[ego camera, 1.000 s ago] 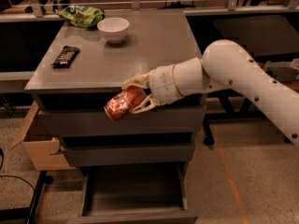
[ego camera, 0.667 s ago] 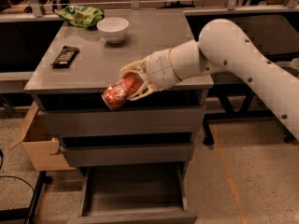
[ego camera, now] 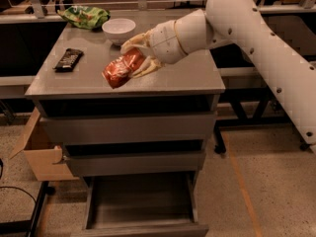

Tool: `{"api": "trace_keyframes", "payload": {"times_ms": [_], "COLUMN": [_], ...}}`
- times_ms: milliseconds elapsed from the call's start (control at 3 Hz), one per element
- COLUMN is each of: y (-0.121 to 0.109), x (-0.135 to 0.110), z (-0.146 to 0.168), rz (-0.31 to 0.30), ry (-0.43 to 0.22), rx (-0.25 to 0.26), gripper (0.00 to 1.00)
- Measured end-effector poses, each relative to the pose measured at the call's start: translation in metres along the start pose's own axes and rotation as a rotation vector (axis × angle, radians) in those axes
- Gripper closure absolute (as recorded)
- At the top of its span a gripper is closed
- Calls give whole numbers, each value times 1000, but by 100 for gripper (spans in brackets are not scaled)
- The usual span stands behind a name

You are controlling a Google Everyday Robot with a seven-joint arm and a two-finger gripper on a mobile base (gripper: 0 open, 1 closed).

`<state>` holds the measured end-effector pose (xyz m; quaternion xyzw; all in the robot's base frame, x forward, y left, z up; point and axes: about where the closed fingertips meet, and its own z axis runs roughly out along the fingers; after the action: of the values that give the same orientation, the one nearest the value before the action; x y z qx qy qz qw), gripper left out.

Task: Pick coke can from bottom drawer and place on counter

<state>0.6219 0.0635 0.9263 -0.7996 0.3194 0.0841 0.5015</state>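
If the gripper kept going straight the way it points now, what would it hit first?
Probably the counter: the gripper, shut on the coke can, aims downward toward the bare top near its front edge. The candy bar lies farther back, apparently off that line; depth is unclear.

I'm working in what looks like an office-style robot test space. A grey drawer cabinet [ego camera: 133, 130] stands by itself on a speckled hard floor [ego camera: 276, 181] marked with an orange tape line [ego camera: 237, 181]. Long work tables [ego camera: 15, 80] run along the sides and behind it. An open cardboard box [ego camera: 42, 154] sits on the floor just beside the cabinet's left side, and a black cable [ego camera: 15, 189] trails near it. My gripper [ego camera: 138, 58], clasped around the coke can [ego camera: 118, 70], hangs over the front of the counter [ego camera: 197, 75]. A candy bar [ego camera: 68, 59], a green chip bag [ego camera: 84, 16] and a white bowl [ego camera: 118, 28] are laid out there like test props.
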Motion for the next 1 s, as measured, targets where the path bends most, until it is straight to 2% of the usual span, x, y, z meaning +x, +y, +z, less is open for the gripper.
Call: {"api": "trace_keyframes", "payload": {"times_ms": [333,1000], "y": [1,-19], "x": [4,26], "z": [2,4], "rz": [35,193], "ry": [4,33], "rx": [27,53], "gripper": [100,100]}}
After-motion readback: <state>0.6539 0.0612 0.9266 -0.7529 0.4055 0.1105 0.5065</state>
